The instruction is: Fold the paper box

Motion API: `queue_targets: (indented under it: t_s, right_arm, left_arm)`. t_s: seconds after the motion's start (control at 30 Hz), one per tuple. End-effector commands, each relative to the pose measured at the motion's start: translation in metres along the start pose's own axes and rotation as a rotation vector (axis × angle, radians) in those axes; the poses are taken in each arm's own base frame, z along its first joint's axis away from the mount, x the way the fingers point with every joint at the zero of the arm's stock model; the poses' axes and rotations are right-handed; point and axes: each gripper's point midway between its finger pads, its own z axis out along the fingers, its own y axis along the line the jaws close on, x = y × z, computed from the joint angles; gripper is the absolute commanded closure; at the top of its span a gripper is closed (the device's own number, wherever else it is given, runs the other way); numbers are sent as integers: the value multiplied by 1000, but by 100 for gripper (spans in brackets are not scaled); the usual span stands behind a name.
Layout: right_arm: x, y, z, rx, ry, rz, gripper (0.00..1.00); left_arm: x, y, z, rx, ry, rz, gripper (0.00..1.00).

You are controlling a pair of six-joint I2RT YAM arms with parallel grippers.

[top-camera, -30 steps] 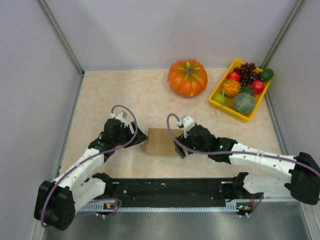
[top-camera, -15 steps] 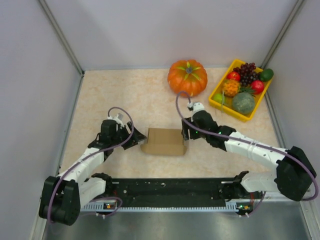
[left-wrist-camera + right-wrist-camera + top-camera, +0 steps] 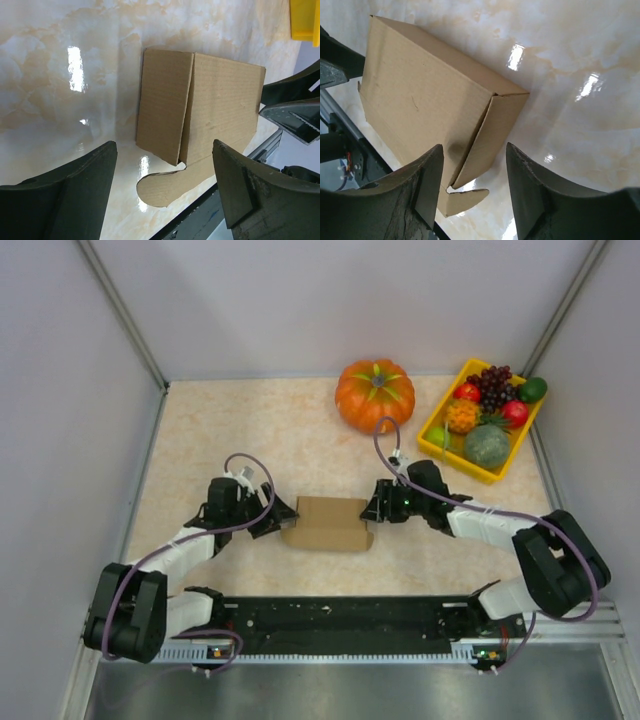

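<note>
Light: you get bright, even light from overhead in all three views.
Glare: white glints on the glossy table (image 3: 45, 115) in both wrist views.
Shadows: soft and short beside the box (image 3: 325, 523).
Focus: your wrist views blur the near fingers (image 3: 425, 190).

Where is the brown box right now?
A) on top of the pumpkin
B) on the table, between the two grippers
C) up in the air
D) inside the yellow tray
B: the box lies flat on the table, with the left gripper at one end and the right gripper at the other.
</note>
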Motion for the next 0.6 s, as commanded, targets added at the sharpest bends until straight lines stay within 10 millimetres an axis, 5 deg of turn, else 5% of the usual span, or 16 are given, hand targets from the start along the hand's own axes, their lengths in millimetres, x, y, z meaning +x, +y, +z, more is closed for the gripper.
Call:
queue_targets:
  t_s: [0.0,0.57]
  right_arm:
    - [-2,13,6,-119,-13,14,49]
    - [13,-41,-2,-51,-35,147,57]
  left_arm:
    - [-8,-3,2,29,-35,50,18]
    - [13,-10,22,186,90,-21,16]
